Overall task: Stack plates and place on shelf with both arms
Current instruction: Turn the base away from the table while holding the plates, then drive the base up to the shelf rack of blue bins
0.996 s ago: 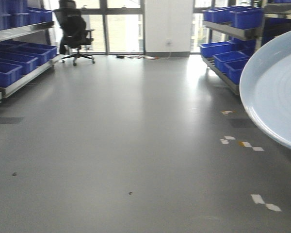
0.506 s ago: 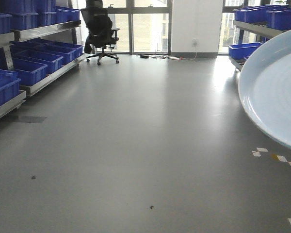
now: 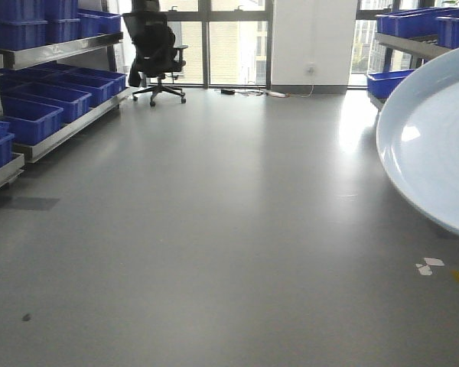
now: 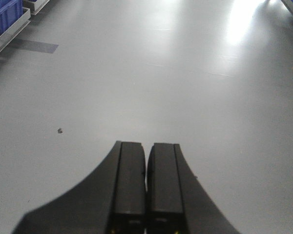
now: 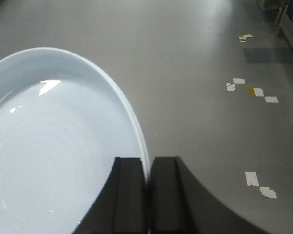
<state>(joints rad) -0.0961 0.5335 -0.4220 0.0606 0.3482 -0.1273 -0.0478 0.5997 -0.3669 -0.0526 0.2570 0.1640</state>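
Note:
A large pale bluish-white plate [image 3: 436, 145] fills the right edge of the front view, held tilted above the floor. In the right wrist view the same plate [image 5: 53, 146] spreads to the left, and my right gripper [image 5: 147, 158] is shut on its rim, one finger on each side. My left gripper [image 4: 146, 144] hangs over bare grey floor, its two black fingers [image 4: 129, 180] pressed together with nothing between them. A metal shelf rack [image 3: 61, 126] with blue bins runs along the left wall.
Another rack with blue bins [image 3: 405, 42] stands at the far right. A black office chair [image 3: 157, 50] sits by the windows at the back. White tape marks [image 3: 428, 266] dot the grey floor at right, with tape marks [image 5: 256, 91] also below the right gripper.
The front view has swung left and moved forward: the chair and right rack slid rightward and the tape marks came closer. The plate keeps its place in the right gripper.

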